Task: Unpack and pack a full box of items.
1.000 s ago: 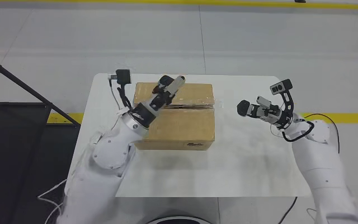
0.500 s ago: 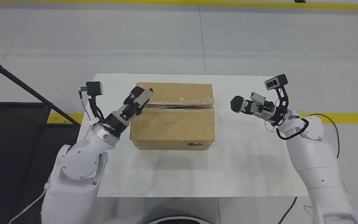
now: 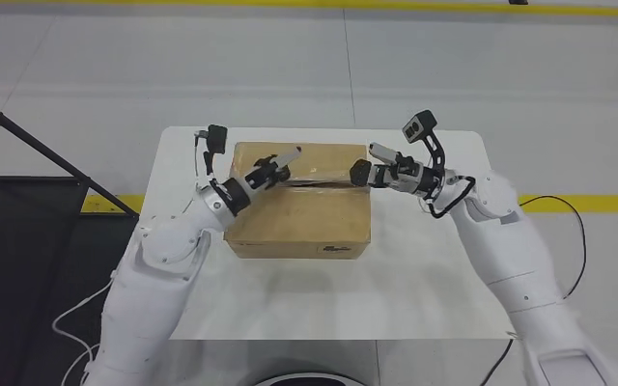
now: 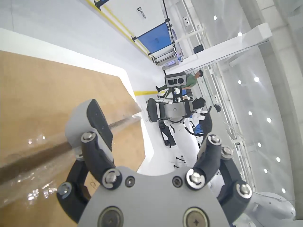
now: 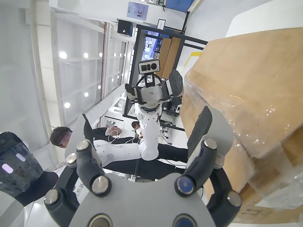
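Top view, one lot. Cardboard box (image 3: 301, 207): brown, rectangular, plain board, set on the white table (image 3: 425, 280) toward its far edge, between the two arms. Flaps were shut, so the contents were hidden. Clear tape (image 3: 323, 179), glossy and wrinkled, ran along the centre seam of the lid and over the end on the robot's right. Small dark print (image 3: 335, 249) sat near the box's front edge, too small to read. Left gripper (image 3: 278, 166): grey fingers with black ribbed pads, spread apart and holding nothing, over the left part of the seam, one finger close above the tape. Contact could not be told. Right gripper (image 3: 367, 162): same build, fingers likewise spread and empty, at the seam's right end, one pad just beside the taped corner of the box.
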`<move>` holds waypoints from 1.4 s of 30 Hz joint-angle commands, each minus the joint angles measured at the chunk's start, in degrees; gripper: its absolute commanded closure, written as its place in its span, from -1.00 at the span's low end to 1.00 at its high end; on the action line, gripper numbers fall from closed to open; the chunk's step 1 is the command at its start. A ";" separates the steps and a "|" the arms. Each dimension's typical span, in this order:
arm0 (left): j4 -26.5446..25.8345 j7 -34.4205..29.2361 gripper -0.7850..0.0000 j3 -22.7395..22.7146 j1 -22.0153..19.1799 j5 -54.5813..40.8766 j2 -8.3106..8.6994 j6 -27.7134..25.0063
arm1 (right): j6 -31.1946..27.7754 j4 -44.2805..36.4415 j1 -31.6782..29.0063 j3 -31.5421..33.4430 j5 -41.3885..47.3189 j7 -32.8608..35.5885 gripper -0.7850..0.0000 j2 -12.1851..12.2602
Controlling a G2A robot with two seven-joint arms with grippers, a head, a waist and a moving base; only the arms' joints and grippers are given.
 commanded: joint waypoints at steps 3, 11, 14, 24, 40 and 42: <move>2.41 -0.83 -1.00 1.80 -1.48 0.77 -0.05 1.00 | 0.84 3.33 1.83 -1.79 0.20 -0.63 -1.00 -0.90; 4.84 -1.19 -1.00 3.50 -2.97 0.86 -0.06 1.12 | 2.59 7.76 4.35 -3.95 -0.76 -0.15 -1.00 -2.12; 5.12 -1.17 -1.00 3.92 -3.26 0.66 -0.06 1.01 | 3.06 8.30 4.96 -5.15 -1.93 0.33 -1.00 -2.59; 6.92 -0.37 -1.00 5.21 -3.64 -0.65 -0.13 0.28 | 2.86 8.47 6.33 -8.50 -5.20 -0.92 -1.00 -4.27; 7.89 1.56 -1.00 3.24 -1.69 -3.11 0.31 -1.53 | 3.76 9.12 7.20 -10.72 -8.11 -4.59 -1.00 -6.32; 7.98 1.61 -1.00 2.37 -1.24 -3.38 0.48 -1.56 | 3.87 9.09 7.12 -10.36 -8.56 -4.28 -1.00 -6.25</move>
